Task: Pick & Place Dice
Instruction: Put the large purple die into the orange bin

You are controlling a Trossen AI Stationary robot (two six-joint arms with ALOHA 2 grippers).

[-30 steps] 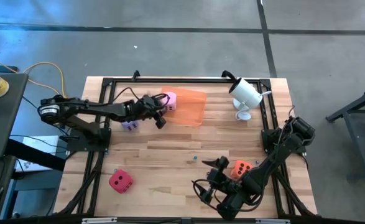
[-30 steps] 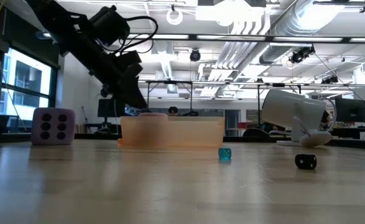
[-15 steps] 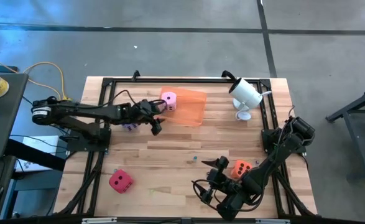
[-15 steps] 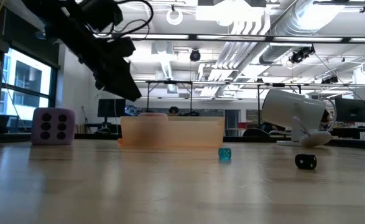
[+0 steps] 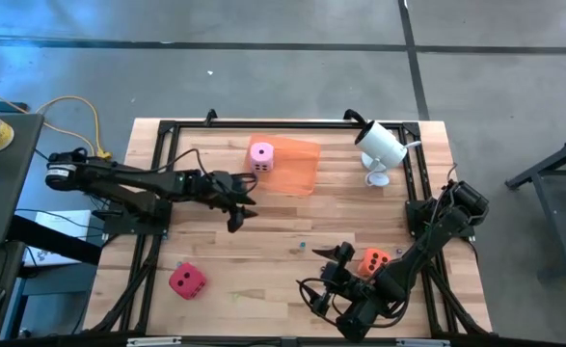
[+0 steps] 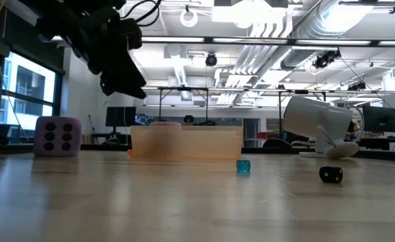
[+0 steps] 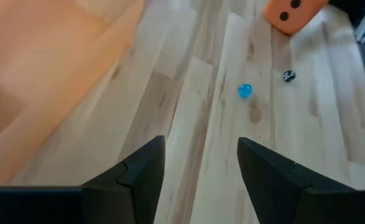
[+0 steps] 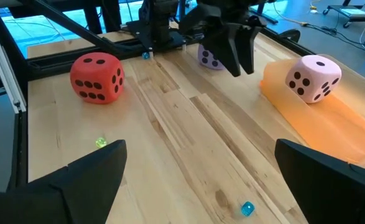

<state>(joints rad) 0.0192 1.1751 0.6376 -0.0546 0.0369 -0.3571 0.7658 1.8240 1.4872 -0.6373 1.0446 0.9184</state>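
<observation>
Wood-plank table [image 5: 263, 241] inside a black frame. Orange tray [image 5: 292, 166] holds the pink die [image 5: 260, 155] at the corner nearest the left gripper [image 5: 240, 205]. That gripper hangs off the tray, jaws parted, empty. Purple die [image 8: 210, 57] sits behind it; red die [image 5: 186, 280] well apart. Right gripper [image 8: 201, 186] spread wide, empty, orange die [image 5: 374, 261] just beside it. Small teal bead [image 7: 245, 91] and white lamp [image 5: 381, 145] lie clear of both.

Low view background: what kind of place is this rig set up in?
Most likely an open lab or industrial workshop. Behind the wooden table run exposed ceiling ducts and strip lights, with monitors on benches further back and large windows at one side.
</observation>
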